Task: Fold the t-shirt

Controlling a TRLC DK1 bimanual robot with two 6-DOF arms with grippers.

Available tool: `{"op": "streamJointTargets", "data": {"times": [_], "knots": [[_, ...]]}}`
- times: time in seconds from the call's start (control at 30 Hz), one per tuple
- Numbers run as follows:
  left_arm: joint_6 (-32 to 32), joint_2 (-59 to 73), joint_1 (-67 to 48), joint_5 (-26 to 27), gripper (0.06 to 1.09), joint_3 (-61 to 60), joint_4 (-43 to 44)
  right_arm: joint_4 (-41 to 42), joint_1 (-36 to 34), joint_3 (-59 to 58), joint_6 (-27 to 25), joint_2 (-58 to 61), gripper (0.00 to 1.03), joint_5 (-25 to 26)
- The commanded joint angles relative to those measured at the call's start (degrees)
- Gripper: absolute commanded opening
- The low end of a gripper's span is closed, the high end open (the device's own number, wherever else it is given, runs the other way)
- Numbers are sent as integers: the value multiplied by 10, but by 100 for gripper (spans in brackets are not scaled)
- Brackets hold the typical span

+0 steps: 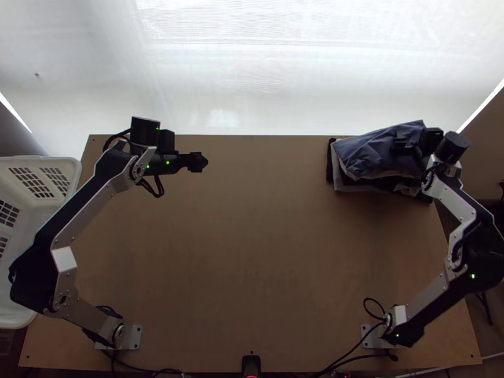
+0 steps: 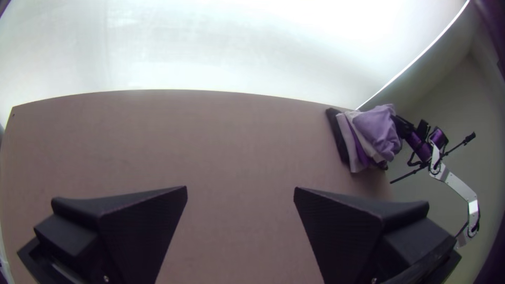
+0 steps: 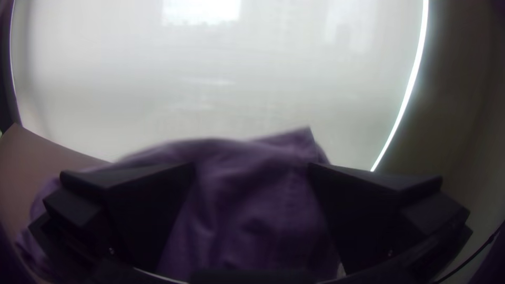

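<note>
Past both end effectors, you had a broad, translucent white sheet [image 1: 283,82] standing behind the counter [image 1: 252,252], a smooth, matte wooden board that ran beneath them. Outward of your left end effector [image 1: 197,162] and nearer your side sat a white plastic basket [image 1: 66,165] with slotted walls. Well apart from it, close under your right end effector [image 1: 409,143], lay a stack of folded garments [image 1: 344,184], dark and pale, its soft edges stepped. On top was your blue-grey t-shirt [image 1: 372,146], folded into a creased, roughly oblong bundle.

From above, the right end effector blocked your sight of part of the t-shirt; the left wrist view gave you the layers' side edges, and the right wrist view a pointed corner beyond the fingers. Your left end effector [image 2: 240,192] stood wide apart, holding nothing. Your right one was also wide apart, cloth visible between its fingers; you couldn't tell whether they touched it.
</note>
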Motion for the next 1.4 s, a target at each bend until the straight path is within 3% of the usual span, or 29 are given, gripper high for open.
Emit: {"op": "streamJointTargets", "data": {"times": [0.0, 0.23, 0.5, 0.7, 0.9, 1.17, 1.37], "knots": [[2, 3, 0, 0, 104, 3, -1, 50, -45, 2, 28, 122, 99, 3], [-4, -1, -2, 1, 104, 7, -4, 44, -68, -24, 27, 134, 99, 1], [-8, -10, -4, 1, 104, 7, -5, -1, -36, -27, 84, -75, 99, -1], [-8, -19, -7, 1, 104, -9, -5, -1, 43, -31, 100, -163, 99, 0], [-6, -33, -9, 0, 104, -25, -5, 10, 118, -73, 74, -105, 99, 4], [-2, -62, 5, 0, 104, -60, -5, 32, 117, -87, 60, 23, 99, 6], [1, -71, 18, -23, 104, -76, 1, 39, 119, -96, 34, 40, 99, 12]]}}
